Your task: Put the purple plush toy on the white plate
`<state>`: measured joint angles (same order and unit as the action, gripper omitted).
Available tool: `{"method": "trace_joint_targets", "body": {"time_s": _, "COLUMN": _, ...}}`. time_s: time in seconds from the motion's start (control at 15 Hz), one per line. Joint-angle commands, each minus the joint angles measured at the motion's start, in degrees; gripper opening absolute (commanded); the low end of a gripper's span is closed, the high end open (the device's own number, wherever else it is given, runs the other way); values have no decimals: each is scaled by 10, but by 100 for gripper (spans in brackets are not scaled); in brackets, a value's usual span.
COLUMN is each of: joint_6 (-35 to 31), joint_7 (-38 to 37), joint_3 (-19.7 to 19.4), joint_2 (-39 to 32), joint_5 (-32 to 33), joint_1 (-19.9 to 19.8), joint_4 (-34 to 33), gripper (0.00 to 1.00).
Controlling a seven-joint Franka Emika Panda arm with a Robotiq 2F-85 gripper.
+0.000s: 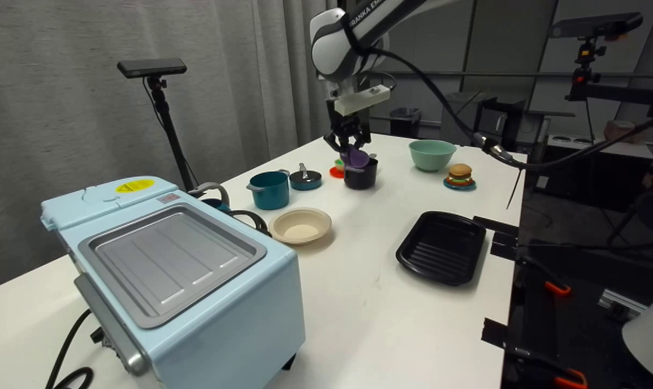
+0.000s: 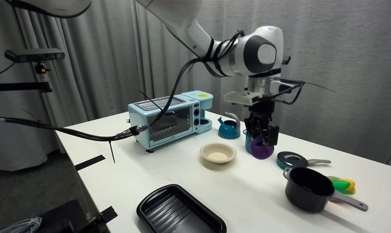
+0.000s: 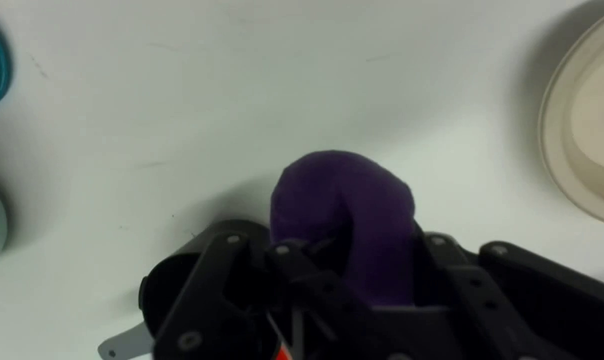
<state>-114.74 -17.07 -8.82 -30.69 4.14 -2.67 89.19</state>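
The purple plush toy [image 2: 261, 150] is held in the air by my gripper [image 2: 263, 136]. It also shows in an exterior view [image 1: 357, 158] and in the wrist view [image 3: 344, 185], its upper part hidden between the fingers. In the wrist view my gripper [image 3: 354, 242] has its fingers closed on both sides of the toy. The white plate [image 2: 218, 156] is a cream-white round dish on the table, apart from the toy. It also shows in an exterior view [image 1: 300, 232] and, cut off, at the right edge of the wrist view [image 3: 599, 115].
A black pot [image 2: 307, 194] with a grey handle stands near the gripper. A teal pot [image 1: 271, 192], a lidded teal pan [image 2: 292, 159] and a kettle [image 2: 229, 130] stand around. A black ridged tray [image 1: 442, 248], green bowl [image 1: 432, 155], burger toy [image 1: 460, 175] and blue toaster oven [image 2: 169, 121] are on the table.
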Motion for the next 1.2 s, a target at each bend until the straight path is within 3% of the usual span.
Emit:
{"method": "trace_joint_targets", "body": {"time_s": 0.0, "joint_6": -8, "joint_7": 1, "joint_3": 20, "joint_2": 67, "joint_5": -5, "joint_1": 13, "joint_4": 30, "gripper": 4}}
{"method": "trace_joint_targets", "body": {"time_s": 0.33, "joint_6": -52, "joint_7": -4, "joint_3": 69, "joint_2": 116, "joint_5": -25, "joint_1": 45, "joint_4": 90, "gripper": 4}}
{"method": "trace_joint_targets", "body": {"time_s": 0.6, "joint_6": -99, "joint_7": -15, "joint_3": 90, "joint_2": 103, "joint_5": -32, "joint_1": 70, "joint_4": 119, "gripper": 4}}
{"method": "trace_joint_targets", "body": {"time_s": 1.13, "joint_6": -100, "joint_7": -13, "joint_3": 72, "joint_2": 11, "joint_5": -23, "joint_1": 67, "joint_4": 46, "gripper": 4}}
